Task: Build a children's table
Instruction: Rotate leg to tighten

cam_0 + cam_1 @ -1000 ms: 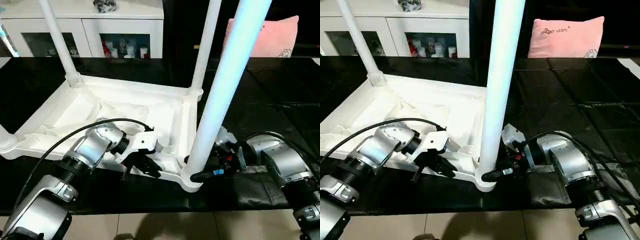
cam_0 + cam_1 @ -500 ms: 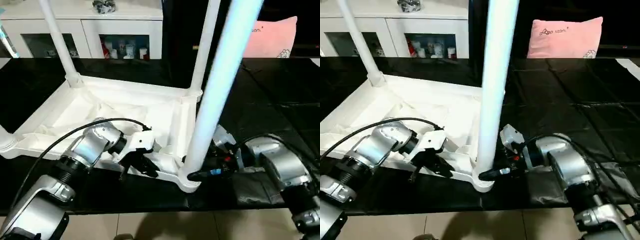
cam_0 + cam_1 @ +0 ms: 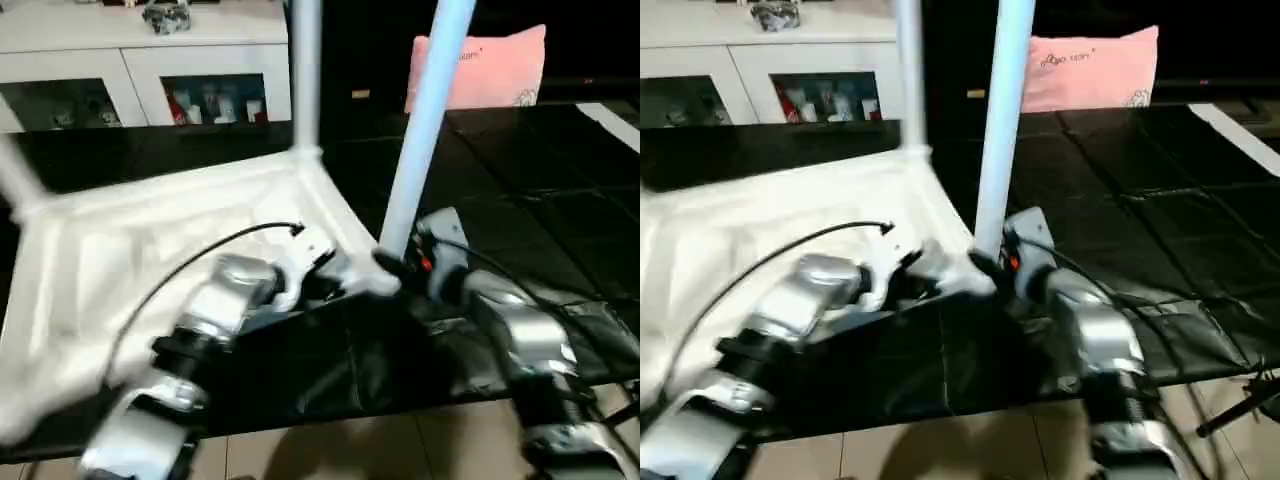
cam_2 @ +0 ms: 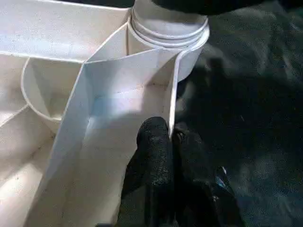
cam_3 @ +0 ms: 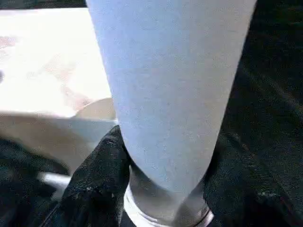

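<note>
Children's table, white plastic, lying upside down on a black-covered surface (image 3: 540,180): tabletop (image 3: 150,240) ribbed side up, legs rising from the corner sockets. Thin-walled and hollow, so likely light and stiff, with smooth faces that may slip; best held by a rim wall or low on a leg, beside the socket. Near leg (image 3: 420,140): upright in the near corner socket (image 4: 168,35), right gripper (image 5: 161,189) clamped round its base, one finger on each side. Left gripper (image 4: 169,156): fingers together, pinching the thin rim wall (image 4: 173,90) just beside that socket. Beyond: white glass-doored cabinet (image 3: 150,70), pink cushion (image 3: 490,70).
</note>
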`<state>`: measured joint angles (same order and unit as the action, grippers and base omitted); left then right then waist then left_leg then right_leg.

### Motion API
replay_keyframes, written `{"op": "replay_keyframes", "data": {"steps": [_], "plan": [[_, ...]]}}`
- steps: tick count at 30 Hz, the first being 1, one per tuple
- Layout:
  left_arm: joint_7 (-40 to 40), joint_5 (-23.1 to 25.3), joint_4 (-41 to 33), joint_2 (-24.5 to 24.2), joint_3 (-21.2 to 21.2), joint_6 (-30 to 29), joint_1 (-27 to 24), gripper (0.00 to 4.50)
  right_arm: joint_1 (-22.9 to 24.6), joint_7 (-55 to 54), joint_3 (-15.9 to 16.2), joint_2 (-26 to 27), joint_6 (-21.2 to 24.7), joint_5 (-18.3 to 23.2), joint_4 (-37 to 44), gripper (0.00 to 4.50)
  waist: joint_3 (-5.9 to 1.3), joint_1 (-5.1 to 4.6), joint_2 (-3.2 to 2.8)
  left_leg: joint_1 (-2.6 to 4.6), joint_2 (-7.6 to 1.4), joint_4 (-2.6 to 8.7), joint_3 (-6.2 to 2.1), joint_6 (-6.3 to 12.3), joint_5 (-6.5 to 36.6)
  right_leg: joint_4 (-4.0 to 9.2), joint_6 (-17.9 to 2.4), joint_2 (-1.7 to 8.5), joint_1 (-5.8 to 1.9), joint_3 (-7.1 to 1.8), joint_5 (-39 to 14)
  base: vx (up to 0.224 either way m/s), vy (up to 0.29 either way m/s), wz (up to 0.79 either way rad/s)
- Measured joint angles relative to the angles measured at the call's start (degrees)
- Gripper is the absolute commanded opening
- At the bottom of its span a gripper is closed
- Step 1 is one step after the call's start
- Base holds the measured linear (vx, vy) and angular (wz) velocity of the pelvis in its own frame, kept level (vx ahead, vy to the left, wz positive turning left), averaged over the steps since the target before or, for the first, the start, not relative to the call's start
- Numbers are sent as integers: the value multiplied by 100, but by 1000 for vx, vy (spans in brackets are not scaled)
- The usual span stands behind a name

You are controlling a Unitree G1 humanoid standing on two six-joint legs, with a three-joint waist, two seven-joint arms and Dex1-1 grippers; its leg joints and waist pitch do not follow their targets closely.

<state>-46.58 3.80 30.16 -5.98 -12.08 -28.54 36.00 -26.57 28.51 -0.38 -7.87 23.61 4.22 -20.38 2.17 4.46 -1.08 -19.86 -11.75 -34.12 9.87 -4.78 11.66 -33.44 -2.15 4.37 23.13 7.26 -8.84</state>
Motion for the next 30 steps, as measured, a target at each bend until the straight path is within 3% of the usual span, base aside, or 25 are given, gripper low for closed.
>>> {"op": "replay_keyframes", "data": {"steps": [5,6,11,19,23,30], "plan": [[413,19,8,187,96,-99,4,0,-241,-597,-49,272,44,-214,-228,201,0,2,0,-2,0,3,0,1,1,4,0,0,0,0,0,0,0,0],[406,20,7,187,90,-99,4,0,-241,-596,-49,271,46,-213,-223,255,0,2,0,-2,0,5,0,2,1,6,0,0,0,0,0,0,0,0],[215,36,-51,85,2,-88,4,0,-98,-334,-47,224,67,-179,-39,305,0,4,1,-3,1,15,0,2,1,14,0,0,1,0,0,0,0,0],[-629,13,-145,-413,-276,180,2,0,189,958,85,-308,-52,217,213,381,2,37,2,-8,0,26,0,34,-18,22,0,-2,4,0,0,0,0,0],[-1348,-21,-147,-813,-488,595,2,0,275,1987,318,-834,-197,393,226,415,6,81,7,-12,0,26,0,33,-19,22,0,-1,4,2,0,0,0,0],[-2556,-103,-47,-1288,-758,1428,9,0,224,3470,547,-1513,-638,578,212,448,14,275,17,-12,1,18,-3,35,-17,23,-2,0,7,1,1,0,0,0]]}}
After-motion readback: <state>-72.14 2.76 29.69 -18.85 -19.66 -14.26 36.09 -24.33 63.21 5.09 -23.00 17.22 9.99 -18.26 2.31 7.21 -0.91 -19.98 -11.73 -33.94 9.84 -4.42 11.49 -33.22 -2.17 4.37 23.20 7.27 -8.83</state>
